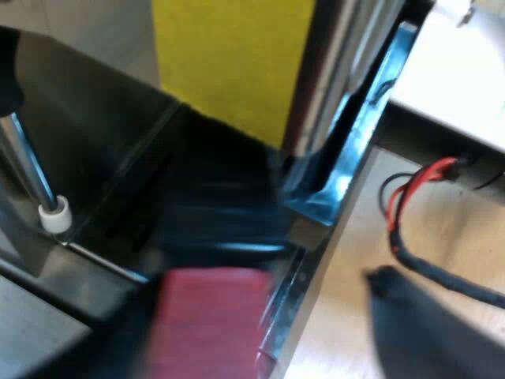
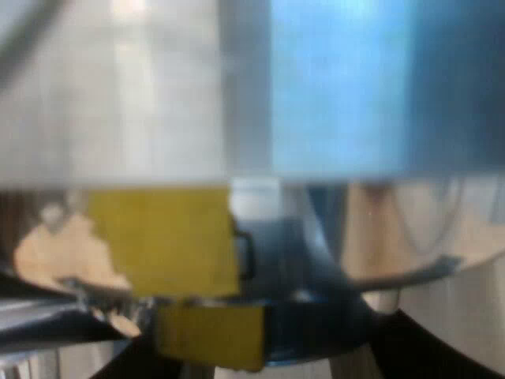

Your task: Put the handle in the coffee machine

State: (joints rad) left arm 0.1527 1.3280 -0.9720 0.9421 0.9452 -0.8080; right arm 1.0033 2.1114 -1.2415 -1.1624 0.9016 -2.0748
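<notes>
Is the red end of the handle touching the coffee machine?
Cannot tell. The left wrist view shows the red end right by the front of the espresso machine, but neither contact nor gap shows plainly.

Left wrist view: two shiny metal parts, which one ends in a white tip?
The thin round rod: a white tip caps its end. The flat chrome edge strip, near the red handle end, has none.
</notes>
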